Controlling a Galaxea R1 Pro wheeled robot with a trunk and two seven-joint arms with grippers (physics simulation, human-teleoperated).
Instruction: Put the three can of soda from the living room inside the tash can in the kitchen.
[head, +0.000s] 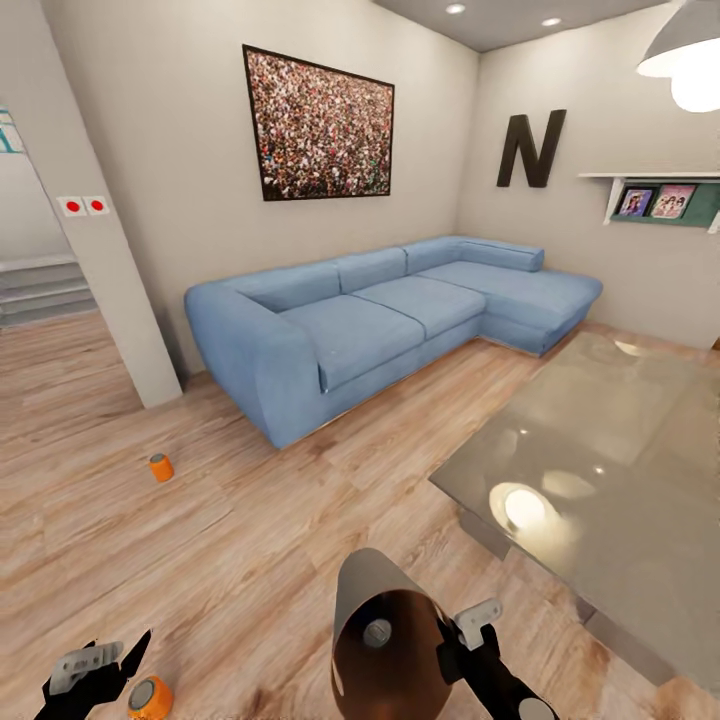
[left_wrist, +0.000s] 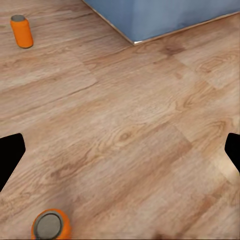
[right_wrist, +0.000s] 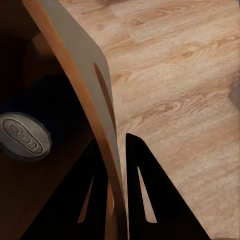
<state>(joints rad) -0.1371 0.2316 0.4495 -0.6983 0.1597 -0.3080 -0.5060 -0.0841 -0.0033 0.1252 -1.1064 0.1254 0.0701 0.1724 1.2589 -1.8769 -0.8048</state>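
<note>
Your right gripper is closed on the rim of the trash can, while your open left gripper hovers just beside an orange can.

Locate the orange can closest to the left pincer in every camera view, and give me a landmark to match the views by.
Head view: the near orange can stands on the wood floor at the bottom left edge.
Left wrist view: the near orange can is close to the camera, grey top facing it.
Right wrist view: this camera faces the trash can and floor.
Shared landmark: the far orange can, upright nearer the sofa.
</note>
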